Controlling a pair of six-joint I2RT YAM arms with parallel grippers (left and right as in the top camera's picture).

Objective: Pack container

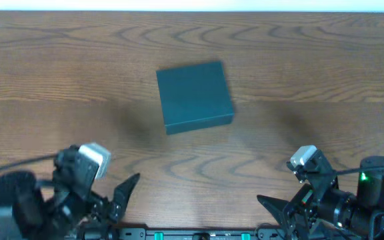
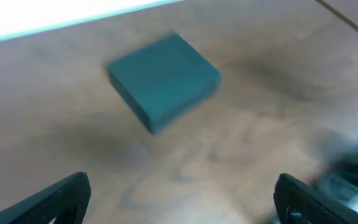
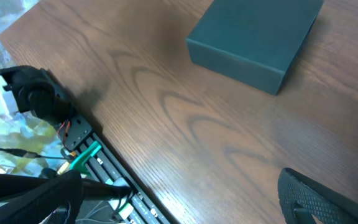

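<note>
The container [image 1: 195, 97] is a dark teal square box lying flat on the wooden table, a little behind the middle, with its lid shut. It also shows in the left wrist view [image 2: 163, 81] and in the right wrist view [image 3: 253, 37]. My left gripper [image 1: 122, 199] is at the front left, open and empty, well short of the box; its fingers are spread wide in its wrist view [image 2: 182, 202]. My right gripper [image 1: 279, 210] is at the front right, open and empty, also far from the box [image 3: 179, 202]. No snack packets are in view.
A black rail with green parts [image 1: 192, 235] runs along the table's front edge and also shows in the right wrist view [image 3: 98, 165]. The left arm's black body [image 3: 36, 93] stands beside it. A thin cable [image 2: 350, 22] crosses the far right.
</note>
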